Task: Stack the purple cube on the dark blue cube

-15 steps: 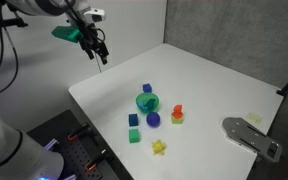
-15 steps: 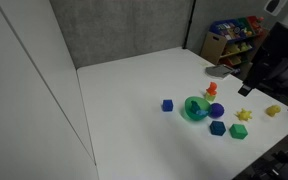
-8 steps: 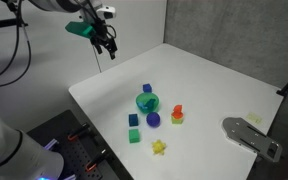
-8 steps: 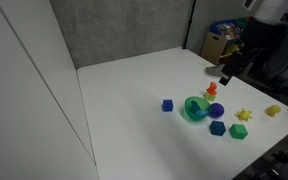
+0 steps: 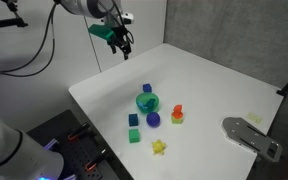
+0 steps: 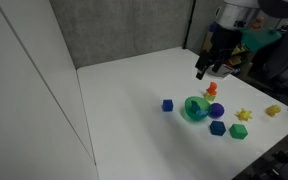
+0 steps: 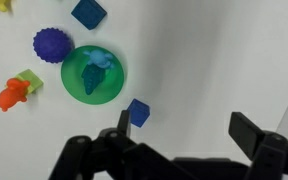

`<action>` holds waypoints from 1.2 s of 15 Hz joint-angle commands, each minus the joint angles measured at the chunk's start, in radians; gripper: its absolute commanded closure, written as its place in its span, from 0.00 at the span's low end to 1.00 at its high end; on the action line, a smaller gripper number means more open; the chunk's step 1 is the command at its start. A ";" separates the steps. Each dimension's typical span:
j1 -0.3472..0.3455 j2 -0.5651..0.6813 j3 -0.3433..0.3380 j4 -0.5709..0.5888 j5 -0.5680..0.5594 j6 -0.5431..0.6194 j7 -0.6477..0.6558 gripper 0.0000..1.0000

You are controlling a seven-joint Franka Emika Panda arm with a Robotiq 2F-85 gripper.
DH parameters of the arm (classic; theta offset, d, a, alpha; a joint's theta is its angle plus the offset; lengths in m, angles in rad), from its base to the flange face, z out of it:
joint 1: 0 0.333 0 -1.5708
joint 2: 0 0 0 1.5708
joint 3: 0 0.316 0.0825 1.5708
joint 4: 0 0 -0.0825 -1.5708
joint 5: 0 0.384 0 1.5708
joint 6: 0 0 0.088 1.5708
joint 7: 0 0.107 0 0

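Note:
The purple cube [image 5: 147,88] lies alone on the white table, just beyond the green bowl [image 5: 148,102]; it also shows in an exterior view [image 6: 168,105] and in the wrist view [image 7: 138,112]. The dark blue cube [image 5: 134,119] sits on the bowl's other side, by the purple ball [image 5: 153,119]; it also shows in an exterior view [image 6: 217,128] and at the top of the wrist view [image 7: 88,12]. My gripper [image 5: 124,45] hangs high above the table, open and empty. It shows in both exterior views [image 6: 202,72]. In the wrist view [image 7: 189,130] the purple cube lies beside one fingertip, far below.
A green cube [image 5: 134,136], a yellow star [image 5: 159,147] and a red-orange toy [image 5: 177,113] lie around the bowl. A grey metal plate [image 5: 252,137] sticks out at the table's corner. A shelf of toys [image 6: 234,40] stands behind the table.
The arm has swung across above the table, closer to the objects. The gripper stays open. The cubes have not moved.

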 commanded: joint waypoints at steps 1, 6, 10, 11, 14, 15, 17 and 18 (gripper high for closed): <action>0.004 0.152 -0.017 0.142 -0.004 -0.001 0.034 0.00; 0.023 0.328 -0.044 0.258 -0.024 0.028 0.064 0.00; 0.056 0.453 -0.078 0.329 -0.059 0.057 0.113 0.00; 0.065 0.482 -0.087 0.345 -0.067 0.066 0.126 0.00; 0.090 0.573 -0.112 0.391 -0.075 0.101 0.163 0.00; 0.097 0.601 -0.120 0.408 -0.074 0.108 0.173 0.00; 0.107 0.656 -0.132 0.444 -0.063 0.125 0.185 0.00; 0.114 0.680 -0.141 0.462 -0.065 0.131 0.194 0.00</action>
